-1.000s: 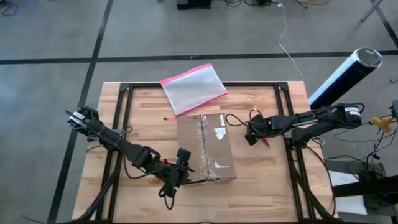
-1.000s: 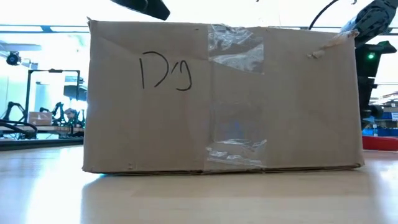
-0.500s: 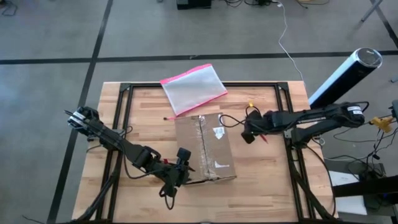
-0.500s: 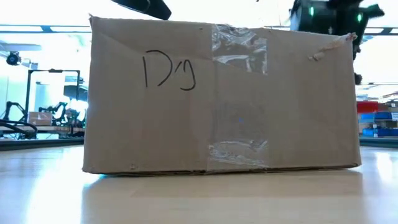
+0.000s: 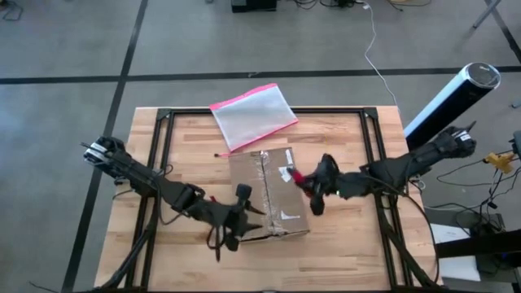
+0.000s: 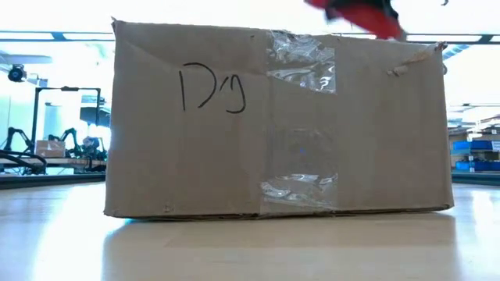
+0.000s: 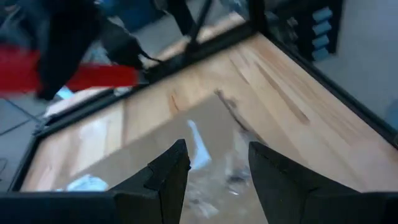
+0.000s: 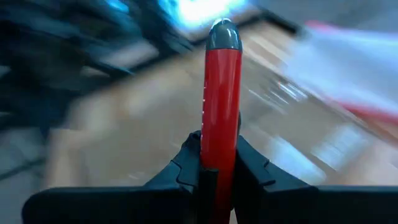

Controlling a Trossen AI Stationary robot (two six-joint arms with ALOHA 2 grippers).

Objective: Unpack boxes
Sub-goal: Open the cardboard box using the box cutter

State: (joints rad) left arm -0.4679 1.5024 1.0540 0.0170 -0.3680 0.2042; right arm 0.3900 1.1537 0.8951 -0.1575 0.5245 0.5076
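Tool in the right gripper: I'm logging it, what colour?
Red tool, grey tip; right wrist view.

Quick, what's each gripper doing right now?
Left gripper: open, empty, at the brown cardboard box.
Right gripper: shut on the red cylindrical tool, over the box.

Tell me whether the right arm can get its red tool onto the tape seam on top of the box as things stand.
Probably yes. The right hand, shut on the red tool, hangs over the box beside its taped seam, with nothing lying between them. The left hand is at the box's near left corner, off the seam.
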